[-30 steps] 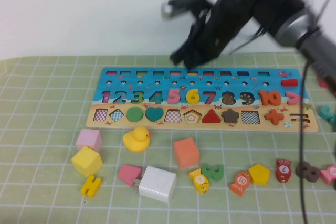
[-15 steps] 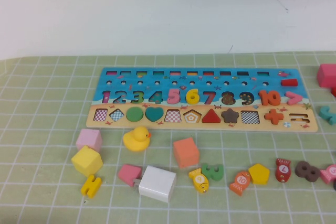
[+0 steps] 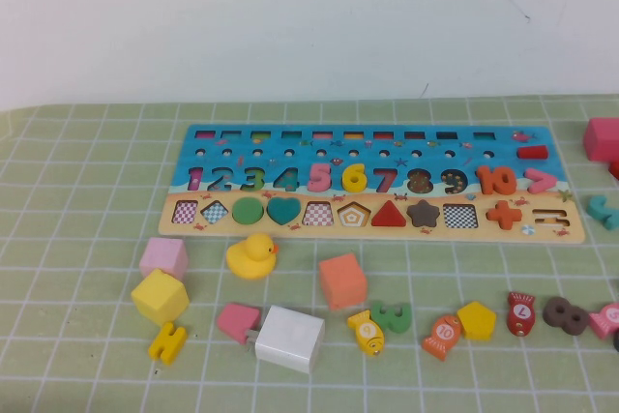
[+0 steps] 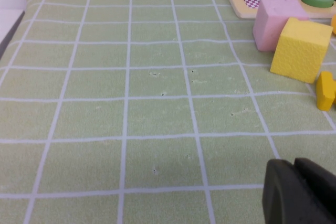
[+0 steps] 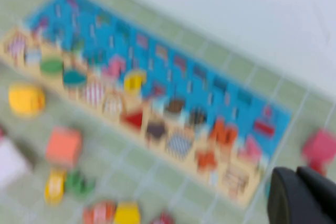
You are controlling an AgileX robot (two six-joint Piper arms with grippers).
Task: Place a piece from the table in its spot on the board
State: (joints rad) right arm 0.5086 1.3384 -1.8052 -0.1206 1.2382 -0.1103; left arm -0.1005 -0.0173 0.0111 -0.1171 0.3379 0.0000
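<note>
One 6 (image 3: 355,178): yellow, seated in its slot on the board (image 3: 372,147), between 5 and 7.
Worktop (image 3: 87,191): green grid cloth, loose blocks near the board.
Left hand (image 4: 302,192): low over bare cloth, closed and empty.
Right hand (image 5: 303,198): high above the board, closed and empty.

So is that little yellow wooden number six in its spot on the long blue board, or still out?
In: the yellow wooden six sits in the blue board's digit row between 5 and 7.
</note>
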